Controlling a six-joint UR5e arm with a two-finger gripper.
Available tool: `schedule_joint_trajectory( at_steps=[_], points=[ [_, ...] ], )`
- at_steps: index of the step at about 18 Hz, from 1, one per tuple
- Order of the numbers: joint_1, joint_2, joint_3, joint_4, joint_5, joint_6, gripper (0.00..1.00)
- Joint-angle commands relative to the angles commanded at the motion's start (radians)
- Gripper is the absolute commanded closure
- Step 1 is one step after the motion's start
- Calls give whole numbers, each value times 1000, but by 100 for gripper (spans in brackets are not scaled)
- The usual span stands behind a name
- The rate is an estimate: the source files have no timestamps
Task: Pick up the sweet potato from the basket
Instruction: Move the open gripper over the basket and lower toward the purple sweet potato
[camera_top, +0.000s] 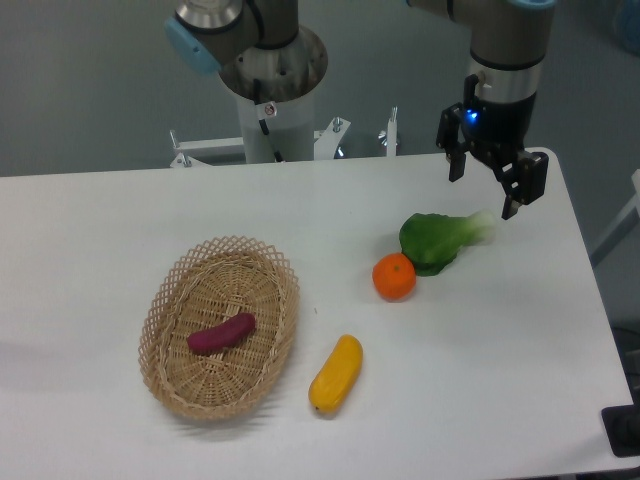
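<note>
The sweet potato (222, 333) is a small magenta-purple tuber lying in the middle of the basket (168, 296), an oval tan wicker basket on the left half of the white table. My gripper (484, 192) hangs in the air at the far right, well away from the basket, just above and to the right of a leafy green vegetable. Its two fingers (512, 205) stand apart and hold nothing.
A green leafy vegetable (436, 240) and a round orange (394, 277) lie right of centre. A yellow oblong fruit (336, 374) lies just right of the basket. The robot base (270, 95) stands behind the table's far edge.
</note>
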Motion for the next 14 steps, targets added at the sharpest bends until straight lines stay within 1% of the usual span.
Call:
schedule_joint_trajectory(
  at_steps=[5, 7, 9, 11, 13, 14],
  points=[
    [-14, 15, -31, 6, -2, -9, 0],
    [-26, 31, -55, 6, -29, -41, 0],
    [-38, 60, -89, 8, -80, -162, 0],
    [-66, 71, -103, 11, -89, -285, 0],
    [-132, 58, -98, 11, -89, -385, 0],
    [-165, 55, -101, 21, -89, -437, 0]
  ],
)
